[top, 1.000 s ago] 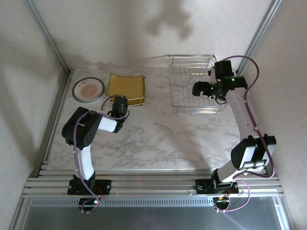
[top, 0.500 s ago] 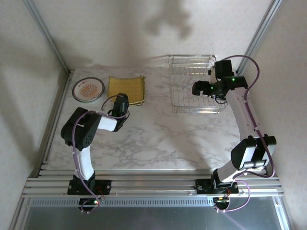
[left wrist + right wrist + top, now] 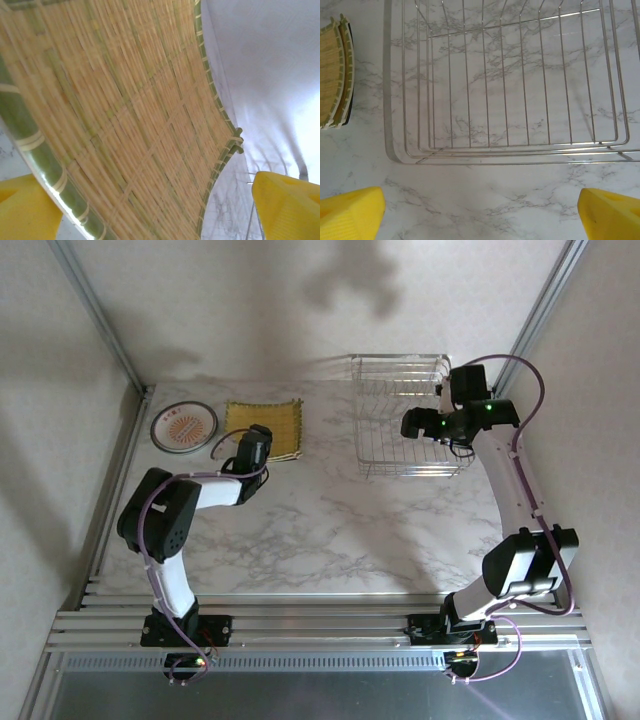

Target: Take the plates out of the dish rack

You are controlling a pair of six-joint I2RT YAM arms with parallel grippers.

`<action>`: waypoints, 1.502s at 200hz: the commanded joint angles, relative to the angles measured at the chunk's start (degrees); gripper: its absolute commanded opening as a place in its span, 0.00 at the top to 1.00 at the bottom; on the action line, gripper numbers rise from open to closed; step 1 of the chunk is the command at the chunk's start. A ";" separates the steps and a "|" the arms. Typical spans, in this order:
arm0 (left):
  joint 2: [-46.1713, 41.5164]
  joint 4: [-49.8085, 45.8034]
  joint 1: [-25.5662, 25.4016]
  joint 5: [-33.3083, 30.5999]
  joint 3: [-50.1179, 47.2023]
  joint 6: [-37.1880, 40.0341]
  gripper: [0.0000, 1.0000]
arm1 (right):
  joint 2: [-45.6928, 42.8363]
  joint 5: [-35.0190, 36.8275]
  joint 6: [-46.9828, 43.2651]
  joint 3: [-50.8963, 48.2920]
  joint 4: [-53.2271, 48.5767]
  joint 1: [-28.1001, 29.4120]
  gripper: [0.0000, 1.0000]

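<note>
Since 1.0 s ago: left arm has turned its wrist a little, staying at the near edge of the square plates left of the rack (image 3: pixel 362 422). Its jaws, then together, now stand apart. Near edge of the square stack has settled a little farther back. Right arm has shifted only slightly.

Far left of the rack: one round plate (image 3: pixel 184 426), red-orange centre, dark rim, flat on the marble table (image 3: pixel 330 530).

Between that plate and the rack: square plates (image 3: pixel 262 418), yellow-striped one on top. Right wrist view catches the stack's edge, with at least two layers over a dark underside. Apart from the round plate and well apart from the rack.

Left gripper (image 3: pixel 260 435) is at the stack's near edge, on the side away from the rack. Left wrist view: woven yellow surface lies close ahead, jaws wide to either side. No clear contact with the plate.

Rack stands right of centre on the table; marble shows through its floor wires.

Right gripper (image 3: pixel 412 426) hovers over the rack's right half, with its jaws wide apart and nothing between them.
</note>
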 commanded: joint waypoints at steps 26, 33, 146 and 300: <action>-4.78 -5.80 -0.19 1.48 -0.65 5.73 0.02 | -1.87 -1.21 0.48 1.88 -0.53 -0.24 0.01; -5.12 -5.80 -0.17 2.07 -1.16 6.16 0.02 | -1.91 -1.30 0.54 2.04 -0.55 -0.22 0.01; -21.67 -10.71 -2.08 10.04 -6.77 26.72 0.00 | -8.55 0.25 -1.89 -7.42 6.95 0.17 0.01; -43.22 36.52 15.87 -0.56 -47.54 70.35 0.00 | -11.78 10.11 -13.55 -71.60 93.15 1.77 0.01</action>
